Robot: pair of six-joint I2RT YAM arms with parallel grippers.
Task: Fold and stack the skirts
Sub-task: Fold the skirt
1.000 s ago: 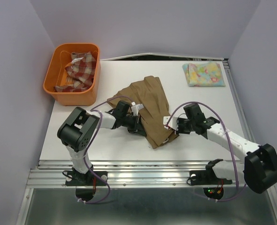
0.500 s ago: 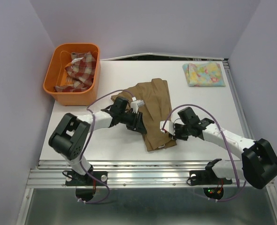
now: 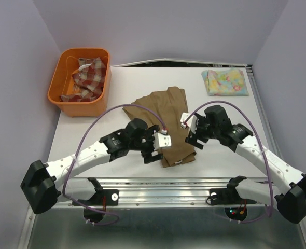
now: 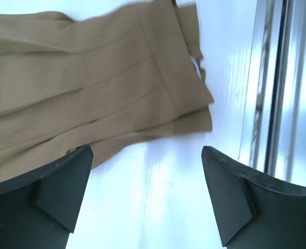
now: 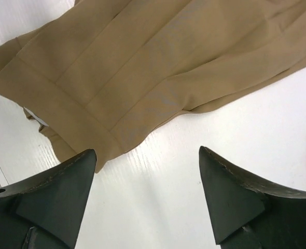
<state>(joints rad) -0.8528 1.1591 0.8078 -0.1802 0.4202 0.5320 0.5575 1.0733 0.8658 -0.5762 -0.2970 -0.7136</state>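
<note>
- Tan skirt lies flat at the middle of the surface, a long narrow strip running from the centre toward the near edge. The waistband end is nearest the arms, with a small white label peeking out there.
- Left tool has its fingers spread wide with nothing between them. It is held up just left of the waistband end.
- Right tool is likewise apart and empty, just right of the same end.
- My reading is that the two tools flank the near end so each can take a corner for the next fold. The strip looks folded lengthwise but not yet across.
- The cloth is soft and pleated, with long creases along its length. Its far end is wider and a bit rumpled.
- Floral skirt is folded to a small square at the far right corner, probably the base of the stack.
- Plaid skirt is crumpled inside the orange basket at the far left corner and is not yet folded.
</note>
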